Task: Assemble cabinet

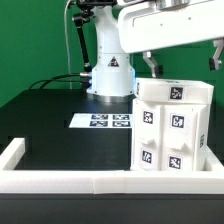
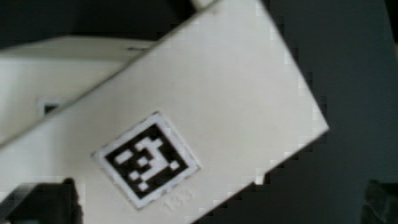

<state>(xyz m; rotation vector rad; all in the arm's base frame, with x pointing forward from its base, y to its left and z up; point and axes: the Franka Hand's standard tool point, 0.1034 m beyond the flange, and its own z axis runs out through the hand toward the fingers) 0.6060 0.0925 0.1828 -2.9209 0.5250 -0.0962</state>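
Observation:
The white cabinet [image 1: 172, 125] stands upright at the exterior view's right, against the low white border wall, with several black-and-white tags on its front faces. My gripper [image 1: 183, 62] hangs just above its top, with its dark fingers [image 1: 151, 66] spread wide apart and nothing between them. In the wrist view a white cabinet panel [image 2: 214, 110] with one tag [image 2: 150, 158] fills the frame on a slant. The fingertips [image 2: 32, 205] show only as dark shapes at the picture's edges, wide apart. The cabinet's far side is hidden.
The marker board [image 1: 105, 121] lies flat on the black table near the arm's base [image 1: 110, 75]. The low white border wall [image 1: 60, 180] runs along the table's near edge and both sides. Black cables trail behind the base.

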